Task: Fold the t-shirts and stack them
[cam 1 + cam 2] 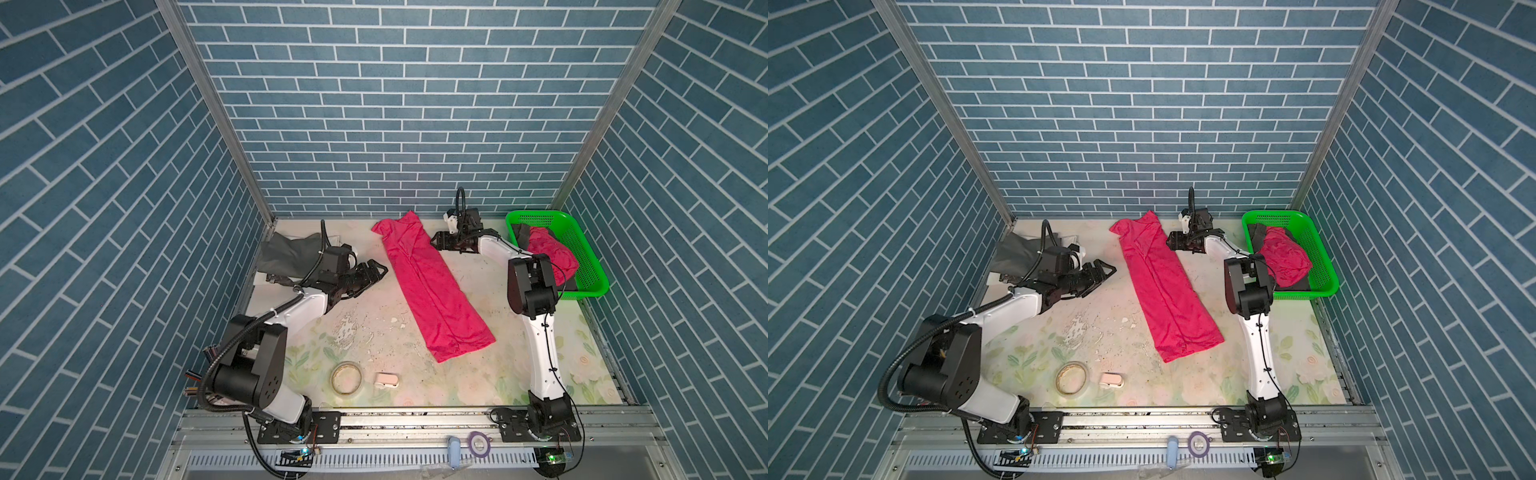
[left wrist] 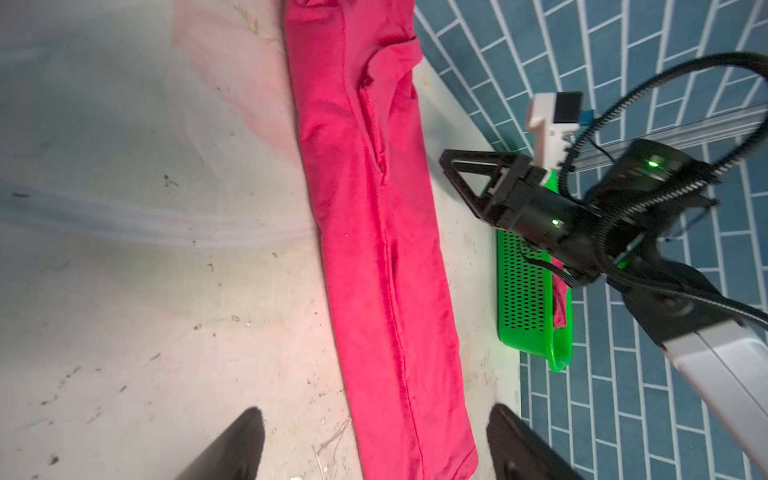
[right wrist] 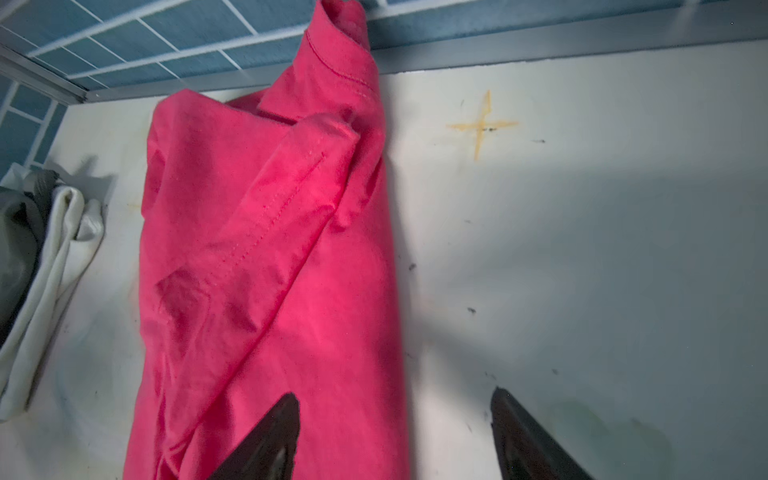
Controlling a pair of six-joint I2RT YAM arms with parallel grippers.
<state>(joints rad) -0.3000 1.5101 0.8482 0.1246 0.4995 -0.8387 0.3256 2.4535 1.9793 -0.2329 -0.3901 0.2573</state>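
- pink t-shirt [image 1: 432,286] [image 1: 1167,286]: folded lengthwise into a long narrow strip. Lies flat on the table [image 1: 478,374], slanting from the back wall toward the front right in both top views. Collar end bunched at the back; sleeve flap folded over the body in the right wrist view [image 3: 266,270].
- left gripper [image 1: 376,270] [image 1: 1105,270]: hangs well above the table, left of the strip, aimed at its long edge; near, not touching. Fingers [image 2: 237,444] spread wide in the left wrist view; nothing pinched. Strip [image 2: 374,249] lying across that view beyond the gap between the tips; no contact seen.
- right gripper [image 1: 435,241] [image 1: 1172,241] [image 2: 461,174]: sits just beside the strip's right edge, near the collar end. Fingers [image 3: 266,440] held well apart; nothing clamped. One finger overlapping the pink cloth in the right wrist view, the other over bare table; touching the cloth or not: cannot tell.
- green basket [image 1: 536,214] [image 1: 1279,212]: back right corner. Holds a crumpled pink t-shirt [image 1: 548,249] [image 1: 1285,257] on top of a dark t-shirt [image 1: 521,232].
- grey t-shirt [image 1: 286,253] [image 1: 1013,253]: folded at back left, behind the left arm; white t-shirt [image 3: 54,249] beside it in the right wrist view.
- tape roll [image 1: 347,377] and small white object [image 1: 386,380]: near the front edge, well apart from the strip.
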